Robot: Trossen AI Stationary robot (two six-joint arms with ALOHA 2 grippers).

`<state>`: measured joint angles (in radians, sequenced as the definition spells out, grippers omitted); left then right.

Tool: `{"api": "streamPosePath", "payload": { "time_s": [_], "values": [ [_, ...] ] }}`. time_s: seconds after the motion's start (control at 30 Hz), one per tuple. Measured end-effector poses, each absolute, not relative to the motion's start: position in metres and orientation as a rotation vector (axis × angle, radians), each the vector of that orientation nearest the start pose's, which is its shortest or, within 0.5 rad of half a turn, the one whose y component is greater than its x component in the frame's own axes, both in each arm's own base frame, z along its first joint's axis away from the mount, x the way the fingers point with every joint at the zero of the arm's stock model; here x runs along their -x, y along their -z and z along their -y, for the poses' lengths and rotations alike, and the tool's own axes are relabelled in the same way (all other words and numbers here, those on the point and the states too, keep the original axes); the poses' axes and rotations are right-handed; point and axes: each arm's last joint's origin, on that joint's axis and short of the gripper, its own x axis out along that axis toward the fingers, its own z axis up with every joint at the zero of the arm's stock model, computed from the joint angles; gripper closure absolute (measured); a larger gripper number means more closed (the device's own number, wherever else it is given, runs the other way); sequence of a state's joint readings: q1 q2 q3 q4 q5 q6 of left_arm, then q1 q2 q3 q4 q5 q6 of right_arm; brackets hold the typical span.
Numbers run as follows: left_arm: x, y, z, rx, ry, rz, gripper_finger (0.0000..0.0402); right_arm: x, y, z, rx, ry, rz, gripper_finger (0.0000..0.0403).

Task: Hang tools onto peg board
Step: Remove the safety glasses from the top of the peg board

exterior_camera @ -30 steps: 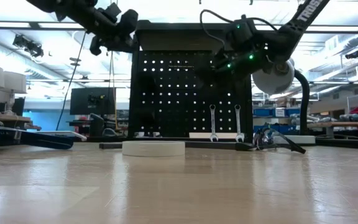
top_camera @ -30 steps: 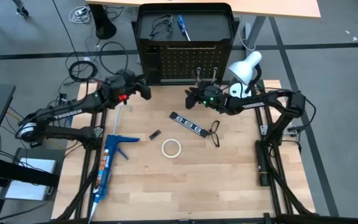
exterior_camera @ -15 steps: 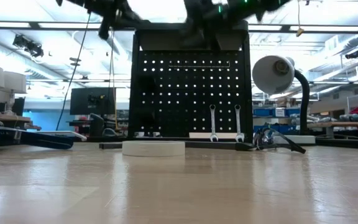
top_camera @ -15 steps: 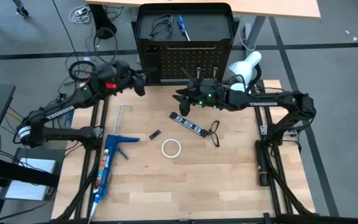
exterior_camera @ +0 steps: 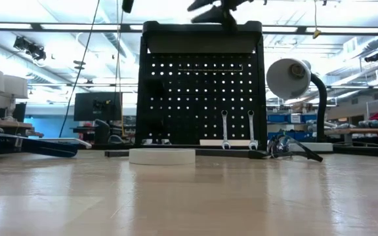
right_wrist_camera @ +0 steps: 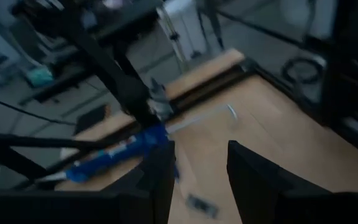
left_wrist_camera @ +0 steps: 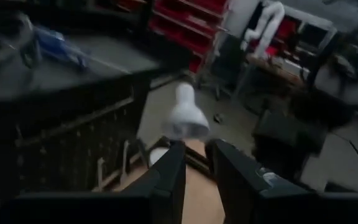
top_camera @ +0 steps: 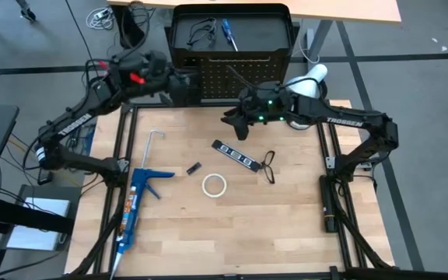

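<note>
The black peg board [top_camera: 232, 78] stands upright at the table's far edge, with two silver wrenches [exterior_camera: 224, 129] hanging low on its face. Its top tray holds a blue-handled screwdriver [top_camera: 229, 33] and a pair of black-framed glasses. On the table lie the black strip with white marks [top_camera: 236, 153], the white tape ring [top_camera: 214, 184] and another pair of glasses. My left gripper [top_camera: 185, 85] hovers high by the board's left top corner, open by a narrow gap, holding nothing [left_wrist_camera: 194, 152]. My right gripper [top_camera: 232, 126] hangs high in front of the board, open and holding nothing [right_wrist_camera: 197, 158].
A white desk lamp [top_camera: 309, 82] stands at the board's right end. A blue caulking gun [top_camera: 134, 204] and a small black piece [top_camera: 194, 168] lie on the table's left half. The middle of the near half of the table is bare wood.
Both grippers have risen well above the table and tipped from pointing down toward level. In the low view they have climbed from in front of the board's upper holes to the picture's top edge. My left gripper has also gone toward the far edge.
</note>
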<state>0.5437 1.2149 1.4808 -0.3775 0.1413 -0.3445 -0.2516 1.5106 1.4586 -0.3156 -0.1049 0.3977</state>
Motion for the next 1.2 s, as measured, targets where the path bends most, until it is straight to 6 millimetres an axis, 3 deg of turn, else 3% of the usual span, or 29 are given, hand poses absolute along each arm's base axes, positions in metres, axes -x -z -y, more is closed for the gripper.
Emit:
{"api": "streamPosePath", "payload": {
  "time_s": [0.3, 0.47, 0.8, 0.97, 1.2],
  "values": [
    [-0.229, -0.484, -0.148, 0.300, -0.505, 0.023, 0.0315, -0.288, -0.401, 0.072, -0.423, 0.260, -0.398, 0.0253],
    [-0.237, -0.501, -0.154, 0.172, -0.494, 0.229, 0.0315, -0.272, -0.402, 0.069, -0.390, 0.310, -0.443, 0.0253],
    [-0.242, -0.507, -0.174, 0.115, -0.742, 0.364, 0.0315, -0.266, -0.394, 0.066, -0.391, 0.330, -0.464, 0.0253],
    [-0.254, -0.522, -0.184, 0.090, -0.753, 0.342, 0.0315, -0.266, -0.394, 0.066, -0.379, 0.328, -0.464, 0.0253],
    [-0.265, -0.539, -0.215, 0.106, -0.784, 0.228, 0.0315, -0.267, -0.395, 0.067, -0.375, 0.330, -0.453, 0.0253]
  ]
}}
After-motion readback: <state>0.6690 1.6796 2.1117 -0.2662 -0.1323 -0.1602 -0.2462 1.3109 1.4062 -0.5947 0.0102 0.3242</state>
